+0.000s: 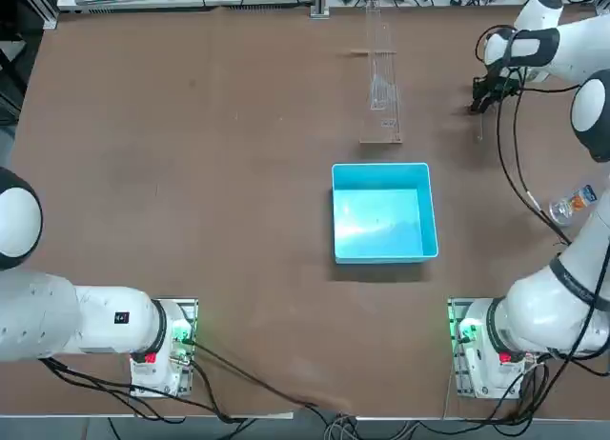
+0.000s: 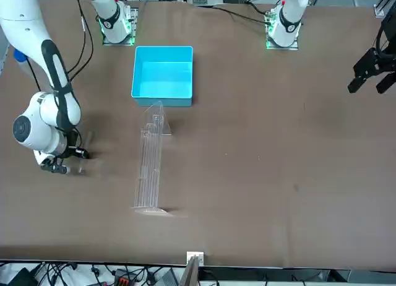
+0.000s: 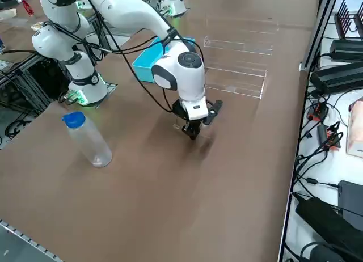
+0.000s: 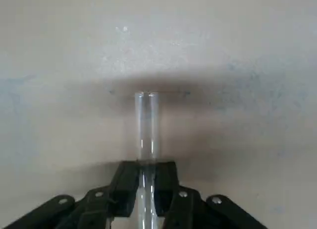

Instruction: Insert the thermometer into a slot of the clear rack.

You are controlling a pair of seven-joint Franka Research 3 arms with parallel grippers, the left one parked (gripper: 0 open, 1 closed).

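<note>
Here the right end effector (image 4: 147, 189) is seen low over the bench (image 1: 191, 173), near its far right part in the top view, and it is clenched on the thermometer (image 4: 146, 125). In the wrist view the thin clear rod is pinched between the two black fingers (image 4: 126, 182) and it sticks out beyond them over the brown surface. Whether its free tip touches the bench cannot be told.

The clear rack (image 1: 381, 73) is placed on the bench beside the end effector, toward the middle, with bare surface between them. It is long and narrow, and one end of it reaches close to the far edge of the bench. No thing is seen in its slots.

The blue bin (image 1: 383, 211) stands just nearer to the robot than the rack, apart from it, and only its own blue floor is seen inside. A clear bottle (image 3: 88, 140) with a blue cap stands upright near the right edge of the bench, well apart from the end effector. The whole left half of the bench is open room.
</note>
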